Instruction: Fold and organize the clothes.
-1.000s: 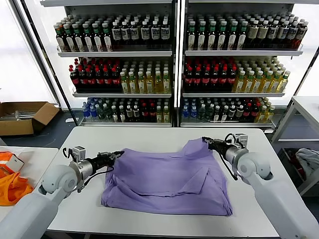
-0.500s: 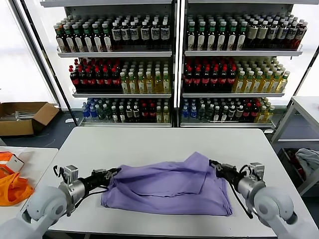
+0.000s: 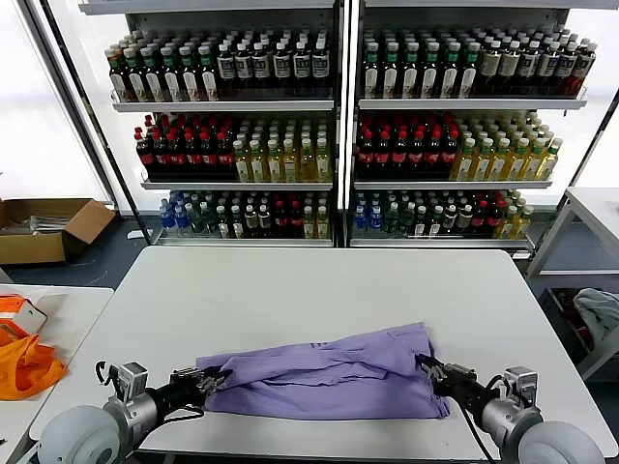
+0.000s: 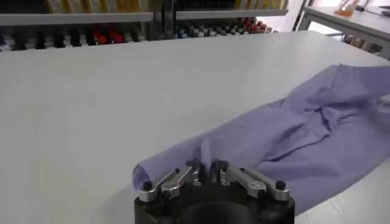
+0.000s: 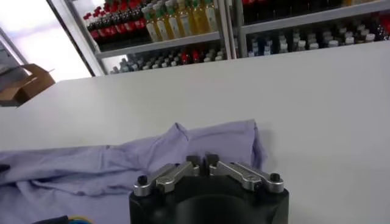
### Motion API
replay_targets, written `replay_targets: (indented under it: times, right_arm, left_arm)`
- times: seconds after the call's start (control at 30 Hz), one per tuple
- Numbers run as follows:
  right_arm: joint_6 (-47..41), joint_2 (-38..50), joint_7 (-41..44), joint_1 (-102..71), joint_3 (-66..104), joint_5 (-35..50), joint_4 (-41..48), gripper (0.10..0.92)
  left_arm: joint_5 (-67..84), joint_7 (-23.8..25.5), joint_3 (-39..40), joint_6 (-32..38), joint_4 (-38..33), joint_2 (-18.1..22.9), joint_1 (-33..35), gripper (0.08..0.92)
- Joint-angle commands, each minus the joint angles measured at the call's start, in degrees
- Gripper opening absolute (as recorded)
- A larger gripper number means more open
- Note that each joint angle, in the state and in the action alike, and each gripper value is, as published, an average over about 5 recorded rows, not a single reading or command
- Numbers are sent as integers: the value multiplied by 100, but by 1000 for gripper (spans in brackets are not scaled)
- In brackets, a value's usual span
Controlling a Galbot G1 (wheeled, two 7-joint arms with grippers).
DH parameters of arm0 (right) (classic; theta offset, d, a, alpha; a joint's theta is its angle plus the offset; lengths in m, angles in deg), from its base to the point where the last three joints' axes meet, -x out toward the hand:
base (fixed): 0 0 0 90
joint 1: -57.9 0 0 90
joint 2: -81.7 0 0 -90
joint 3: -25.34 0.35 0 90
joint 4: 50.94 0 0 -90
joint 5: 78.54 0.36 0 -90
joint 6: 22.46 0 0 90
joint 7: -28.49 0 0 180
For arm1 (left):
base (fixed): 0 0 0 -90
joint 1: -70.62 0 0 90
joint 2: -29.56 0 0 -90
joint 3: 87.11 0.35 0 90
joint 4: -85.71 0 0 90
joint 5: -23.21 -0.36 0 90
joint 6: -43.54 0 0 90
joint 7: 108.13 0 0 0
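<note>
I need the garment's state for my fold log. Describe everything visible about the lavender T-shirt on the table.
The lavender T-shirt is thin, soft, plain-looking fabric, folded over itself into a long wrinkled band along the near edge of the white table. Only a small, faint marking shows, near the middle of its far edge. Its top layer rises to a soft peak toward the right end. The left hand meets its left end and the right hand its right end; whether either grips cloth is unclear.

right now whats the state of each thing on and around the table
shirt: folded over once, lying wrinkled along the near table edge
left gripper: at the shirt's left corner, low on the table
right gripper: at the shirt's right corner, low on the table
table: bare behind the shirt
box: open, on the floor
bottles: upright in rows on the shelves
</note>
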Motion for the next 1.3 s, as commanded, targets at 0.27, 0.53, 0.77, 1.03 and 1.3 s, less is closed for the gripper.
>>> replay_targets:
  times: [0.27,0.53,0.77,1.03,1.3]
  right_arm:
    - [1938,-507,796,-616,1287,-607,-108,503]
    - [2952,-840,1343,-701,1228,-1458,564,736]
    - [3098,-898,1389,-769,1107,-1558,719,821]
    - [2977,-848,1368,-761,1076,-1277,623,823]
    - [2842,-776,1343,-786,1088,-1086,499,823]
  left_arm:
    - [394,-1182,-803,518,-682,737,601,549]
    - [-250,-2413,-139,1287,-565,1838,806,776]
    - [-486,-3051,57,987,-490,2251,916,822]
    - [-414,-3287,126,789,-374,2363,965,802]
    - [-427,-3274,323,727,-440,2515,1026,584]
